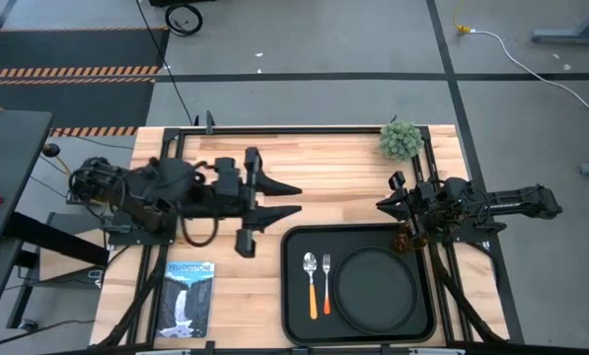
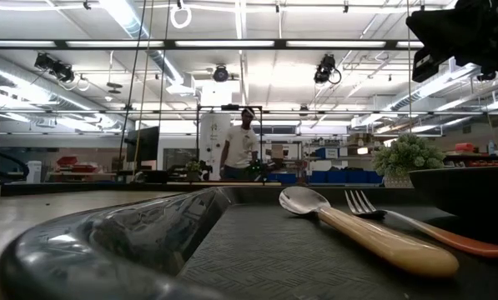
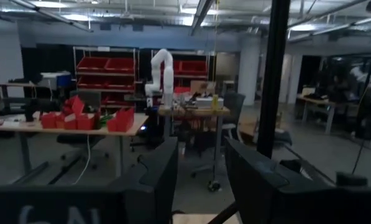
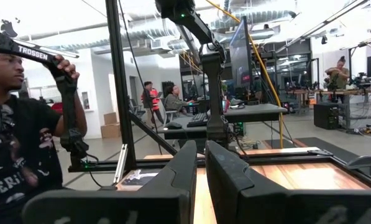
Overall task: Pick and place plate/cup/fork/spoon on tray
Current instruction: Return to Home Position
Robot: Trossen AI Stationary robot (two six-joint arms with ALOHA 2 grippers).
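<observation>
Tray (image 2: 107, 242) rim nearest; spoon (image 1: 311, 267), fork (image 1: 326, 281), plate (image 1: 375, 286) aboard. Cup (image 1: 406, 240) looked light, slick; grip mid-wall. Right gripper (image 1: 397, 205) near it, state unclear; left gripper (image 1: 292, 200) open.

1. Pale wood planks with visible grain form the bench (image 1: 324, 163).
2. The black tray (image 2: 107, 250) shows a glossy rim and finely textured floor.
3. The spoon (image 2: 349, 225) pairs a shiny metal bowl with a smooth yellow-orange plastic-looking handle.
4. The plate (image 1: 376, 288) looks matt black.
</observation>
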